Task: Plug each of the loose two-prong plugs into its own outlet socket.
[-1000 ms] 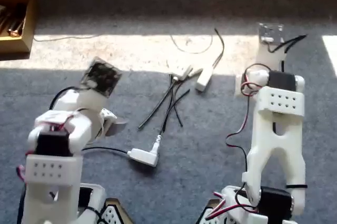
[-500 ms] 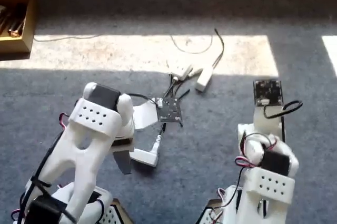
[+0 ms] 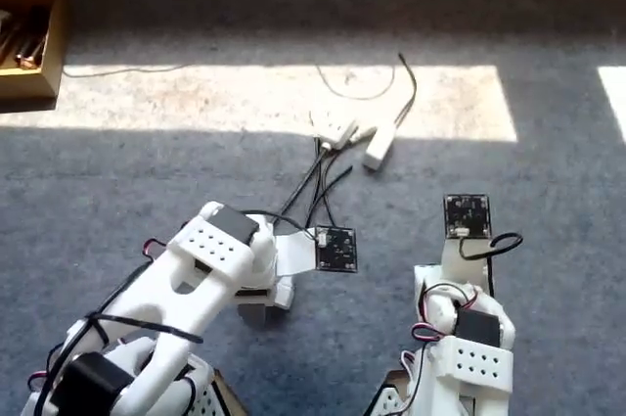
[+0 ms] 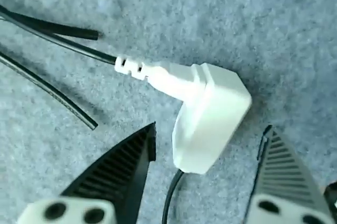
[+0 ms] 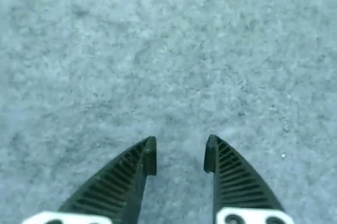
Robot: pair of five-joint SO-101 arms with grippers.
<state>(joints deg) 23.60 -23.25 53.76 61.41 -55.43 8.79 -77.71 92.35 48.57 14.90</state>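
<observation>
The left arm (image 3: 210, 259) reached low over the grey-blue carpet (image 3: 117, 191) that served as the table. Its left tool (image 4: 209, 129) was spread wide, with one black ribbed finger (image 4: 131, 155) on each side of a white moulded plastic plug (image 4: 210, 113). The plug lay flat on the carpet between the fingertips, and neither finger visibly touched it (a strip of carpet showed on each side). A tapered white neck stuck out from one corner of the plug and ran into a thin black cable (image 4: 63, 39). A second black cable (image 4: 169, 197) left the plug's other end, toward the tool. Two more loose black cable ends (image 4: 58, 100) lay on the carpet just beside it.

From the high view, the plug (image 3: 285, 291) sat mostly hidden under the left arm's wrist. The black cables (image 3: 313, 186) fanned away from it toward the sunlit strip. There, a white oblong socket block (image 3: 380, 148) and a smaller white plug piece (image 3: 342, 132) lay near each other, well apart from both arms.

The right arm (image 3: 460, 338) stood folded back on its own side. Its right tool (image 5: 180, 153) pointed down at bare carpet, its fingers slightly apart with a narrow gap between the tips and nothing held. A wooden box (image 3: 34, 39) sat at the far left edge of the high view.
</observation>
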